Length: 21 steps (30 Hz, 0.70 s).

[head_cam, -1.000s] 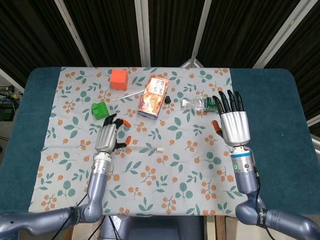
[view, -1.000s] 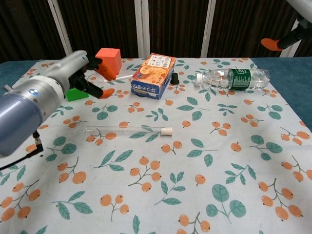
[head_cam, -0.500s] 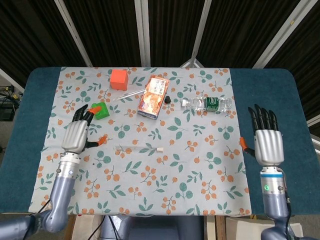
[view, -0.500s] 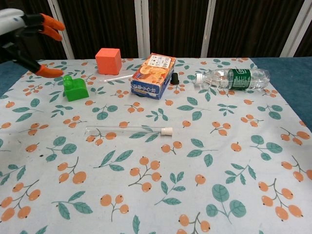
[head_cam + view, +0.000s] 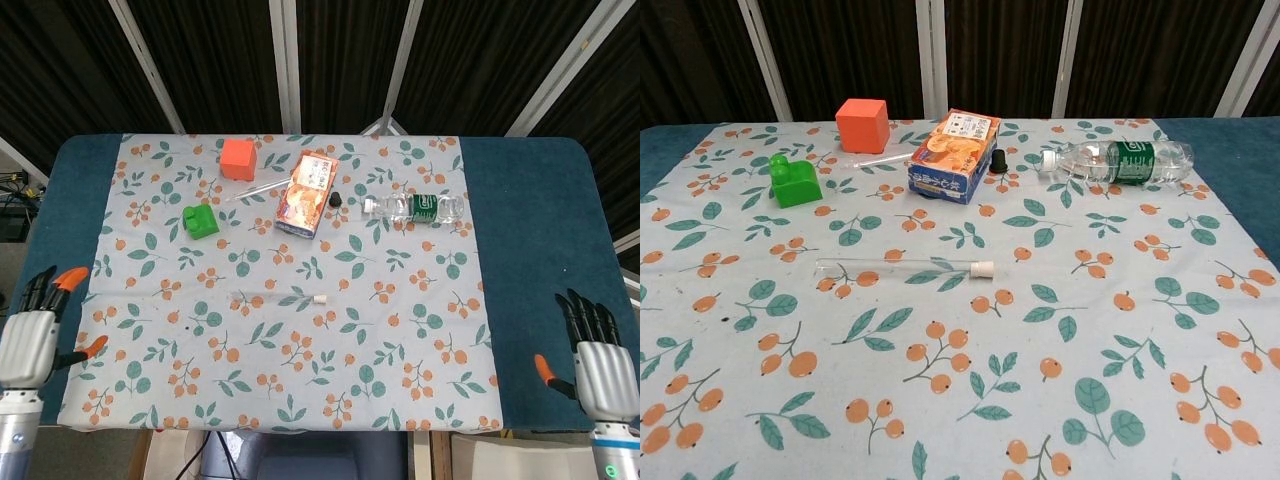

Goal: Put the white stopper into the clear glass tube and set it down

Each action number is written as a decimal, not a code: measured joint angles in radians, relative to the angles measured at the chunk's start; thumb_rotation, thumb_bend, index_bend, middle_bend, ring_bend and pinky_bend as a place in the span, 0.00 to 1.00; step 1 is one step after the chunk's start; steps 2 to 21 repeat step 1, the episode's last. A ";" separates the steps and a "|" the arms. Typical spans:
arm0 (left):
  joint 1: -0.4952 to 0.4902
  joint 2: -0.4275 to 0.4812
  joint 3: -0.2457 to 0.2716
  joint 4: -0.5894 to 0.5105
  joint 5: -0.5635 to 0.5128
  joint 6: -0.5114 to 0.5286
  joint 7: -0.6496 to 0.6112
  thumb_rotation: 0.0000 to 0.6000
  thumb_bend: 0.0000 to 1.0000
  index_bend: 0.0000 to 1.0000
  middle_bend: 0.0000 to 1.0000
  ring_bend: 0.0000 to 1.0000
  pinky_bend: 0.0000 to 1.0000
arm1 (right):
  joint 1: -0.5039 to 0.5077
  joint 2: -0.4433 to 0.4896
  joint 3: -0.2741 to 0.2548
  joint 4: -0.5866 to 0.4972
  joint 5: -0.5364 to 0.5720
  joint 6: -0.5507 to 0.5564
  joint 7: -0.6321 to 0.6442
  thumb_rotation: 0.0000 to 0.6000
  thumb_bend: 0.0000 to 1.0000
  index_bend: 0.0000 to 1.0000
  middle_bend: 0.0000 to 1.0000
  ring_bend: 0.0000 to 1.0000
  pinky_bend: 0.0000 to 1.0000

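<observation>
Tube (image 5: 895, 266) lies stoppered (image 5: 982, 268) on the surface (image 5: 520, 200). Left hand (image 5: 30, 340) and right hand (image 5: 600, 365) are empty, fingers spread. Risk: the round tube may roll if nudged.

Curtained lab booth — patterned tablecloth (image 5: 400, 320)
</observation>
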 measured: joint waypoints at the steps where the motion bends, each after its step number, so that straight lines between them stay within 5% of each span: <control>1: 0.018 0.014 0.011 0.018 0.016 0.017 -0.031 1.00 0.20 0.14 0.14 0.00 0.00 | -0.016 0.001 -0.008 0.019 -0.019 0.021 0.017 1.00 0.35 0.00 0.00 0.00 0.00; 21: 0.018 0.014 0.011 0.018 0.016 0.017 -0.031 1.00 0.20 0.14 0.14 0.00 0.00 | -0.016 0.001 -0.008 0.019 -0.019 0.021 0.017 1.00 0.35 0.00 0.00 0.00 0.00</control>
